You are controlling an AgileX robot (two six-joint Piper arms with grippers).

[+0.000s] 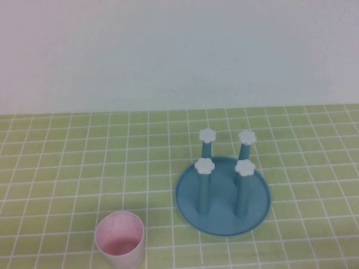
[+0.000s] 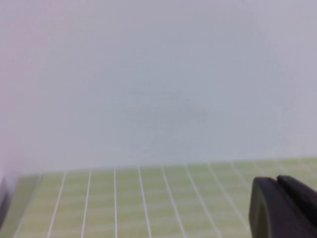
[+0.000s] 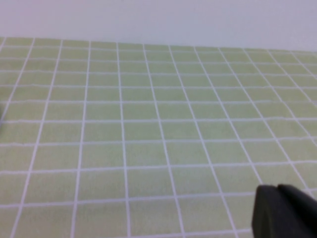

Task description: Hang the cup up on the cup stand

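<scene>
high view alone shows cup [image 1: 119, 240] (base cut off) near cup stand [image 1: 222, 196] — wrist views show left end effector [image 2: 280, 208], right end effector [image 3: 280, 210], both closed, empty.

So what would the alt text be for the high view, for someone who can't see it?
A pale pink cup stands upright and empty on a green tablecloth with a white grid, apart from a round blue cup stand to its right with four white-capped pegs. Neither robot gripper appears in this view.
</scene>
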